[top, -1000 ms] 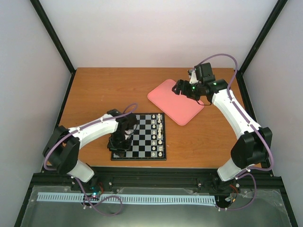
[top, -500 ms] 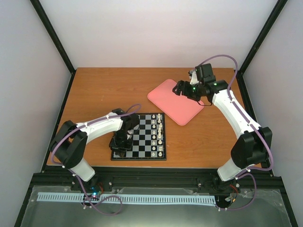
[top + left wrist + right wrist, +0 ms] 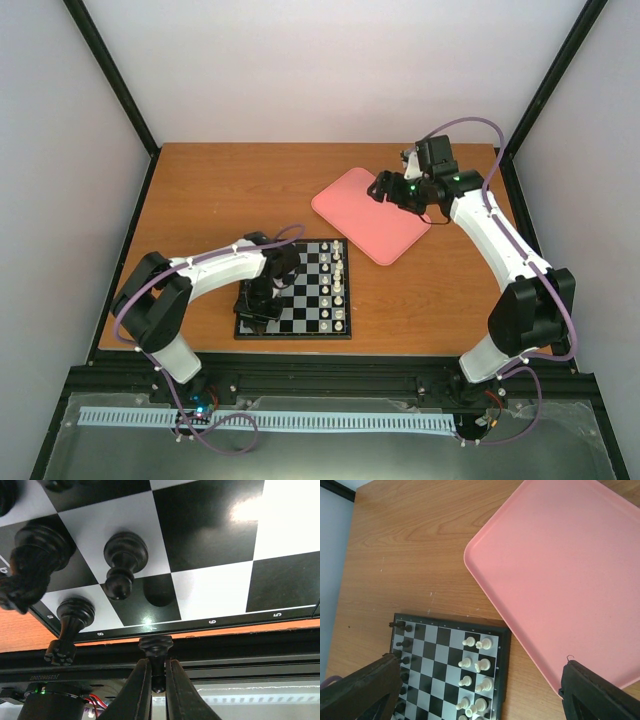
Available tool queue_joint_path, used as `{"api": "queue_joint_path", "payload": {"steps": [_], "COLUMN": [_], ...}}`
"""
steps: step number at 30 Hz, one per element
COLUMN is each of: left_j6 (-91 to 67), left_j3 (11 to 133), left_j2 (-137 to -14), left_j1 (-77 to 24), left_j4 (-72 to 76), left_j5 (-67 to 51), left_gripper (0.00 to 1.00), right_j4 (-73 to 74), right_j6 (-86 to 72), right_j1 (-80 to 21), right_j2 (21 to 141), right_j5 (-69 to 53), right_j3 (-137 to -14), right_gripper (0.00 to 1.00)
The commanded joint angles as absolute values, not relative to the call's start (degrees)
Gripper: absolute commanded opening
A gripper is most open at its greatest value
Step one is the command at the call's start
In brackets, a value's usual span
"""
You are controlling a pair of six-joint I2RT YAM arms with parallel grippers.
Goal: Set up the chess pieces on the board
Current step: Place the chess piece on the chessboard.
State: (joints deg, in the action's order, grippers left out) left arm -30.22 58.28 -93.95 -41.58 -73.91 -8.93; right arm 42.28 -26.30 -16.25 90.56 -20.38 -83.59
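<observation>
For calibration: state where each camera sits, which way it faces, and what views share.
Top external: above, behind, looking down at the wooden table; left arm and right arm show.
Left wrist: low over the black-and-grey checkered board, facing its edge; left gripper pinches a black chess piece.
Right wrist: high, looking down at the pink rounded tray; open right gripper shows.
Shared: the board, in all.

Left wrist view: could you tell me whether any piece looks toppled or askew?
Nothing stands out: the black pieces in focus on the board stand upright, and the left hand holds one more black piece straight.
</observation>
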Motion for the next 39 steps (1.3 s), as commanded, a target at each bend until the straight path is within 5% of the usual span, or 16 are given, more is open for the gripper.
{"api": "queue_joint_path", "payload": {"steps": [1,39], "left_j6": [-29.73,-28.44], "left_j3": [57.76,60.67], "left_j2": [-94.09,-99.26], "left_j1": [-42.25,-42.27], "left_j4": [-74.16,-73.15], "left_j5": [-8.28,-3.81], "left_gripper": [0.01,0.01], "right_j4": [40.81,40.43], "right_j6": [-25.66,-25.14], "right_j1": [-15.59,-14.12], "right_j2": [88.97,90.04], "right_j5": [-20.99,-22.06], "right_j3": [-82.26,-81.77], "right_gripper": [1.0,1.0]}}
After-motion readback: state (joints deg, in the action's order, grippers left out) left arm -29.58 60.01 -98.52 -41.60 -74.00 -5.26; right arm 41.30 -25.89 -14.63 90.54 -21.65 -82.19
